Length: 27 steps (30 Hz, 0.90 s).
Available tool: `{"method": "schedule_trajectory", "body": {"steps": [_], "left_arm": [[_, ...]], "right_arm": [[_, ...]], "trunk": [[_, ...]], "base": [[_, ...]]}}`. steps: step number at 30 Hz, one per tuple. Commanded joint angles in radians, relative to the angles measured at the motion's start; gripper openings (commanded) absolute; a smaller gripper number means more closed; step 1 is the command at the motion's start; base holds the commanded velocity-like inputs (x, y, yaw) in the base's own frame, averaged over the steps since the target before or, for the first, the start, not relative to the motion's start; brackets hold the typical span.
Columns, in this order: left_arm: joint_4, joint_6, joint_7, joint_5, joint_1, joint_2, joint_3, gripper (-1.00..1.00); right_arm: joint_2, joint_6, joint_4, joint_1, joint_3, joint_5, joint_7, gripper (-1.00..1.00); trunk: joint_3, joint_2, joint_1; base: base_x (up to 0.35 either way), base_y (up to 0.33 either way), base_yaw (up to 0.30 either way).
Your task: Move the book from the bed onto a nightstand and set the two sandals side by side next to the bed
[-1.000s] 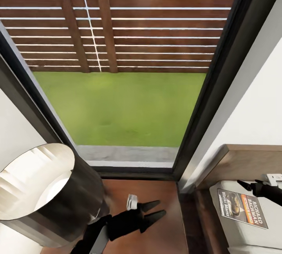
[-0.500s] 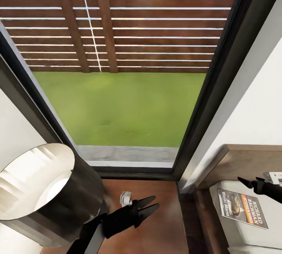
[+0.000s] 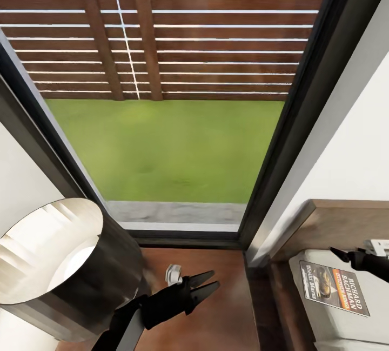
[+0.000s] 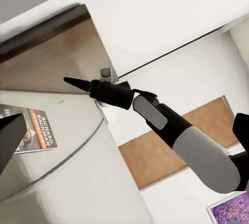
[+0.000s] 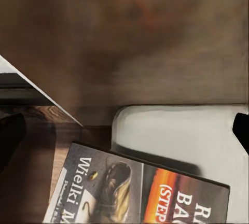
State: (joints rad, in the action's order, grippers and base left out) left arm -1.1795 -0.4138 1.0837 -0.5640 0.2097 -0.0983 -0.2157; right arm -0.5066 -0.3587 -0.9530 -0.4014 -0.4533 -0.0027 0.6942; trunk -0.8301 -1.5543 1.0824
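Dark book unmoved on bed, right claw barely shifted

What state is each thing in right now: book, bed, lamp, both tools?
book: lying flat on the mattress, cover up, not gripped.
bed: book lying near the headboard corner.
left tool: open, empty, over the nightstand.
right tool: above the book's far edge, holding nothing; open or shut unclear.
lamp: upright on the nightstand, beside the left tool.
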Motion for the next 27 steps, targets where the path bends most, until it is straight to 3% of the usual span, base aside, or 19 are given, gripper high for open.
{"method": "schedule_trajectory", "body": {"steps": [1,8,11,12,27], "left_arm": [[0.0,-0.01,0.0,-0.007,0.0,0.0,-0.001,1.0],[0.0,-0.01,-0.002,-0.005,0.0,-0.001,-0.002,1.0],[0.0,-0.01,-0.002,-0.005,0.0,-0.001,-0.002,1.0],[0.0,-0.01,-0.002,-0.005,0.0,-0.001,-0.001,1.0],[0.0,-0.01,-0.002,-0.005,0.0,-0.001,-0.002,1.0]], "right_arm": [[0.0,-0.008,0.0,-0.001,-0.002,0.01,-0.017,1.0],[0.018,-0.009,0.005,-0.002,0.002,0.071,-0.06,1.0],[0.037,-0.009,0.006,-0.003,0.005,0.127,-0.061,1.0],[0.048,-0.009,0.005,-0.003,0.005,0.173,-0.06,1.0],[0.059,-0.008,0.001,-0.002,0.018,0.188,-0.05,1.0]], "trunk": [[-0.001,0.0,0.0],[-0.001,0.0,0.0],[-0.001,0.0,0.0],[-0.001,0.0,0.0],[-0.001,0.0,0.0]], "base": [[0.0,0.0,0.0],[0.0,0.0,0.0],[0.0,0.0,0.0],[0.0,0.0,0.0],[0.0,0.0,0.0]]}}
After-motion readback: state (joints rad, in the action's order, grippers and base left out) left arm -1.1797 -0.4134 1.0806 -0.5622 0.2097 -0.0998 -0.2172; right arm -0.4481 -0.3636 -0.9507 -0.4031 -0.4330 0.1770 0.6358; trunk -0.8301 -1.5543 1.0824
